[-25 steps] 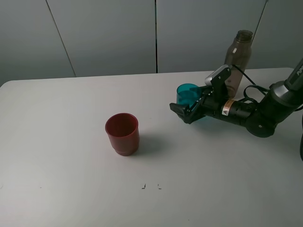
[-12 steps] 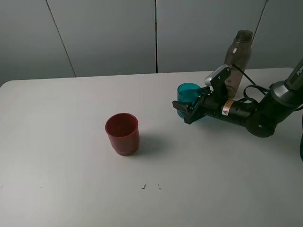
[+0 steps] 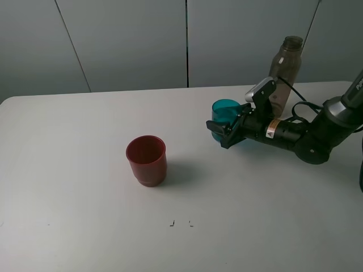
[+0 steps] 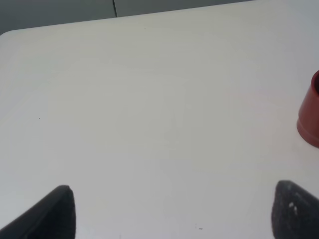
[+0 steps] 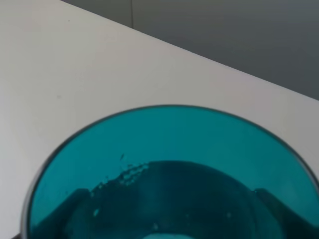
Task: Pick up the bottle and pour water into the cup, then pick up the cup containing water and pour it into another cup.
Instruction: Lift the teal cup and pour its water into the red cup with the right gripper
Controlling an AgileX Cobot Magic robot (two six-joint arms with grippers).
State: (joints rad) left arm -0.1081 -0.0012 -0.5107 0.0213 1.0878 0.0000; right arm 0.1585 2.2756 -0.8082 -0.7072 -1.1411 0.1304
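Note:
The teal cup (image 3: 226, 111) stands upright on the white table (image 3: 74, 170) at the right. My right gripper (image 3: 224, 133) is shut on its lower part. In the right wrist view the cup (image 5: 169, 169) fills the frame from above, with droplets on its inner wall and the fingers showing dimly through it. The grey-brown bottle (image 3: 285, 68) stands upright just behind the right arm. The red cup (image 3: 146, 160) stands upright near the table's middle, and its edge shows in the left wrist view (image 4: 311, 112). My left gripper (image 4: 177, 211) is open and empty above bare table.
The right arm's body (image 3: 309, 139) lies low over the table at the right, with a cable looping beside the bottle. Two small dark marks (image 3: 173, 222) sit near the front edge. A grey panelled wall stands behind the table.
My right gripper's fingers have closed in on the teal cup. Since then the gripper has begun to move.

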